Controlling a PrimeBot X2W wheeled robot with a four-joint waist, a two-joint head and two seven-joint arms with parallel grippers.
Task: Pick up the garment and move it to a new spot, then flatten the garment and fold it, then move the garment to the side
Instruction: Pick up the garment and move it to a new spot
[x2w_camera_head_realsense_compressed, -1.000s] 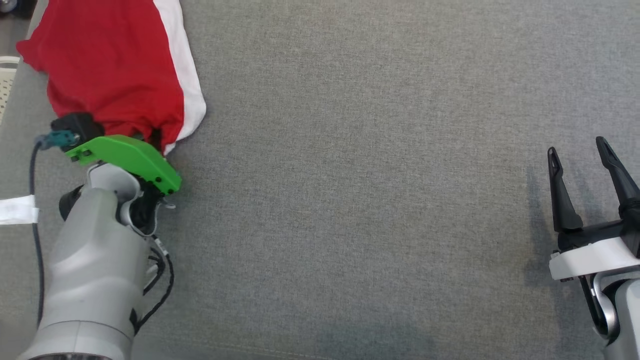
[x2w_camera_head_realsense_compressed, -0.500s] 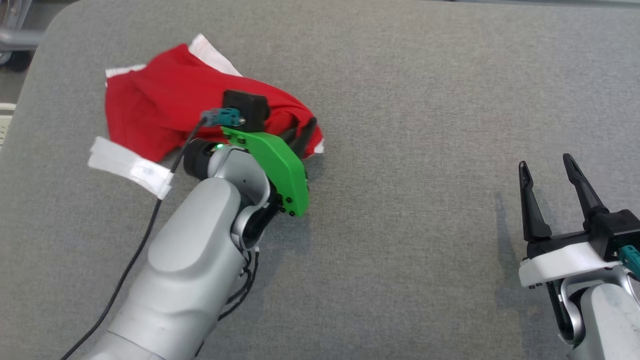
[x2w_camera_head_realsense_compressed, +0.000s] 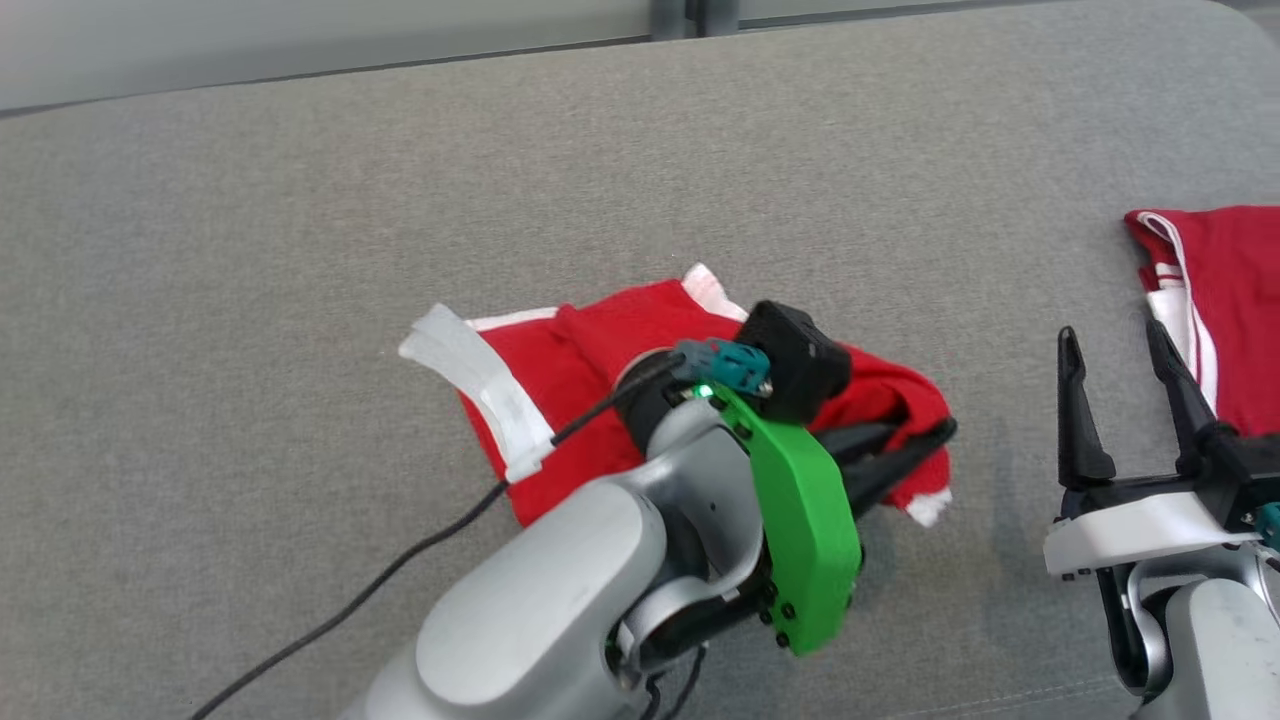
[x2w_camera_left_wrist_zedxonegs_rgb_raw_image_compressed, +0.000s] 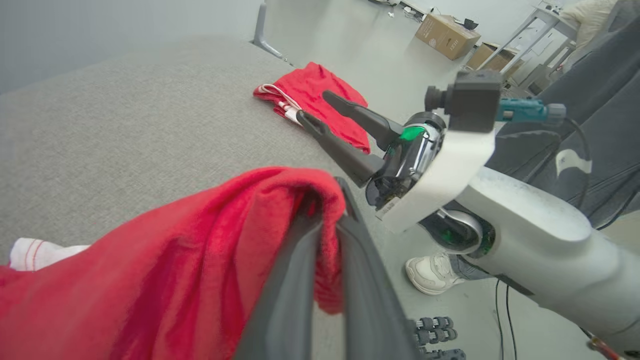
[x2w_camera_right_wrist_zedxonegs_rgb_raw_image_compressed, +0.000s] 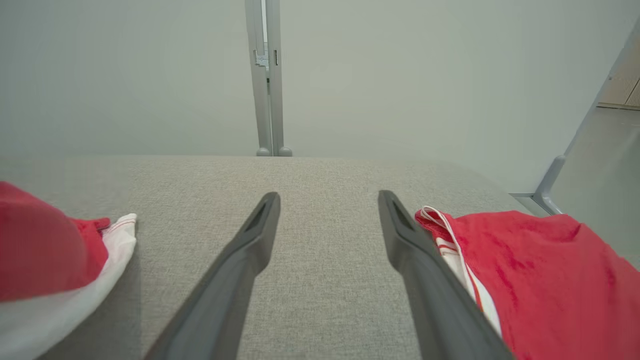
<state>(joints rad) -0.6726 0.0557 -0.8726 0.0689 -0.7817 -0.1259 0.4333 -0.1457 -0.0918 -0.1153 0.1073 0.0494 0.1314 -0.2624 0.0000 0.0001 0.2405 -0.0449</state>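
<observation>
A red garment (x2w_camera_head_realsense_compressed: 575, 355) with white trim lies bunched on the grey padded table (x2w_camera_head_realsense_compressed: 300, 200), and one edge is lifted. My left gripper (x2w_camera_head_realsense_compressed: 940, 432), on the arm with the green wrist plate, is shut on that lifted edge. In the left wrist view the red garment (x2w_camera_left_wrist_zedxonegs_rgb_raw_image_compressed: 175, 260) drapes over the closed left gripper (x2w_camera_left_wrist_zedxonegs_rgb_raw_image_compressed: 334, 192). My right gripper (x2w_camera_head_realsense_compressed: 1112, 345) stands open and empty to the right of it, fingers up. The right wrist view has the right gripper (x2w_camera_right_wrist_zedxonegs_rgb_raw_image_compressed: 327, 200) open over bare table, with the garment (x2w_camera_right_wrist_zedxonegs_rgb_raw_image_compressed: 40, 250) at its left.
A second red garment (x2w_camera_head_realsense_compressed: 1230, 300) with white stripes lies at the table's right edge, close beside the right fingers. Off the table's right end are a white shoe (x2w_camera_left_wrist_zedxonegs_rgb_raw_image_compressed: 432, 272) on the floor and cardboard boxes (x2w_camera_left_wrist_zedxonegs_rgb_raw_image_compressed: 445, 35), and off its far side is a metal post (x2w_camera_right_wrist_zedxonegs_rgb_raw_image_compressed: 267, 75).
The head camera has swung, bringing the second red garment into view. My left gripper, still shut on the garment, has carried it to the right, much nearer the right gripper, which stays open.
</observation>
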